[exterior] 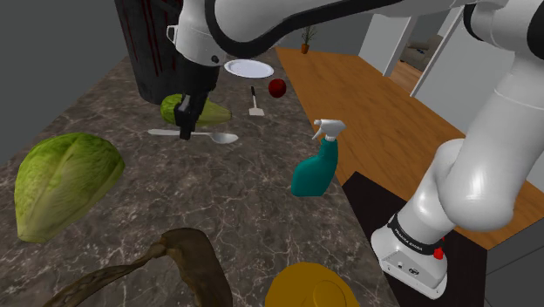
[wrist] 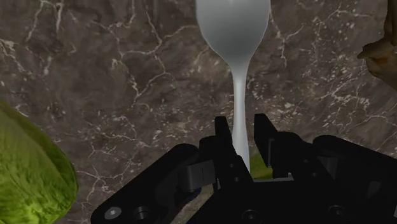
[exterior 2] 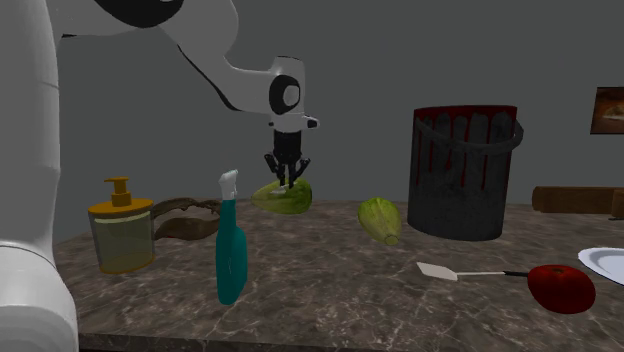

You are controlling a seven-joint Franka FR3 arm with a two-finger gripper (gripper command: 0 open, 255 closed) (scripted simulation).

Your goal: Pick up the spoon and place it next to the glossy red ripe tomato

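Silver spoon (exterior: 209, 136) held above counter (exterior: 261, 218), handle toward shoulder view's left (bowl right); tool (exterior: 186, 133) clenched, 2 fingers (wrist: 222, 130) gripping handle.

The bowl of the silvery grey spoon (wrist: 234, 38) runs off the wrist view's edge; its handle's end hides behind the black fingers (wrist: 222, 133). The second exterior view crops a white plate (exterior 2: 605, 262).

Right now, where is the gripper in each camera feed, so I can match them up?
Shoulder view: gripper upper left of centre, down over the spoon handle.
Second exterior view: gripper left of centre, up and right of the teal spray bottle, in front of the lettuce.
Wrist view: gripper closed, its fingers either side of the spoon's handle.
Shared landmark: the dark marbled counter lies under it in all three.
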